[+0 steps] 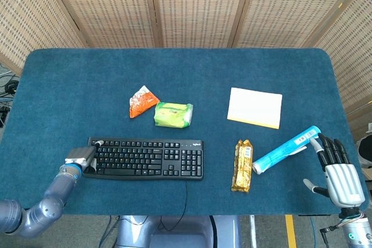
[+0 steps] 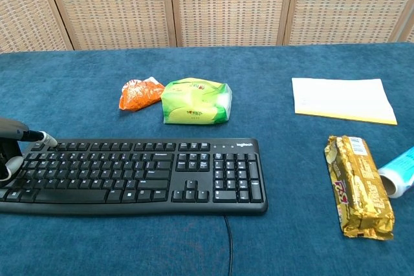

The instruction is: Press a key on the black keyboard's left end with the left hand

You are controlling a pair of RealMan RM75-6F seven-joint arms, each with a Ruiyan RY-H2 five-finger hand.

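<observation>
The black keyboard [image 1: 146,158], a long flat slab of matte plastic with rows of small square keys, lies on the near left part of the counter [image 1: 174,74], whose top is a deep blue, felt-like cloth with rounded corners. The left hand [image 1: 80,157], a grey metal block on a blue-ringed wrist, sits at the keyboard's left end; in the chest view one slim finger [image 2: 44,138] with a pale tip reaches over the far left corner of the keys, while the others curl down beside the edge, and whether the tip is touching a key cannot be told. A thin black cable [image 1: 186,193] runs off the keyboard's near edge. Beyond the keyboard lie a crinkled orange packet [image 1: 141,101] and, just right of it, a puffy green pouch [image 1: 173,114]. Further right rests a flat rectangular pad of pale paper [image 1: 254,107]. Near it, a gold foil bar [image 1: 242,165] with a wrinkled wrapper lies lengthwise, and a blue and white tube [image 1: 286,149] slants just beside it. The right hand [image 1: 339,175] hovers over the counter's near right edge, silver-backed with dark fingers spread apart and holding nothing, its fingertips close to the tube's far end.
</observation>
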